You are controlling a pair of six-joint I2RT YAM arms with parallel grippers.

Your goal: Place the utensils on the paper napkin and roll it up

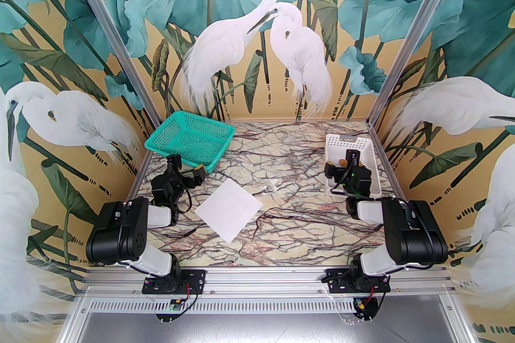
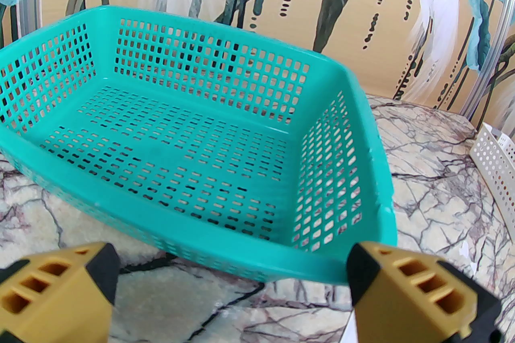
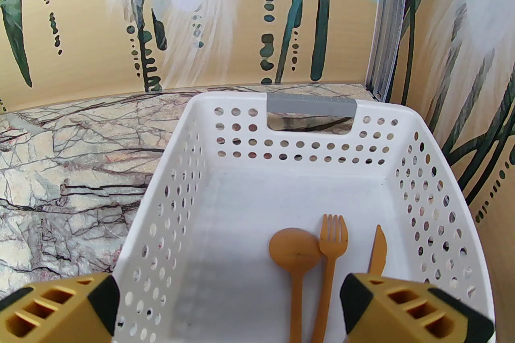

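Observation:
Three orange-brown utensils lie side by side on the floor of the white basket (image 3: 169,188): a spoon (image 3: 295,249), a fork (image 3: 332,245) and a knife (image 3: 378,251). My right gripper (image 3: 229,301) hangs open just above the basket's near end, its right finger (image 3: 406,305) above the knife handle, its left finger over the basket's left wall. From above, the right gripper (image 1: 336,163) sits over the white basket (image 1: 372,172). The white paper napkin (image 1: 229,209) lies flat, turned like a diamond, at mid-table. My left gripper (image 2: 233,293) is open, holding nothing, just short of the teal basket's near rim.
An empty teal mesh basket (image 1: 189,140) stands at the back left, flat on the tabletop, with the left gripper (image 1: 193,173) beside its near right corner. The marble tabletop (image 1: 289,168) stretches between the two baskets. Painted walls enclose the table on three sides.

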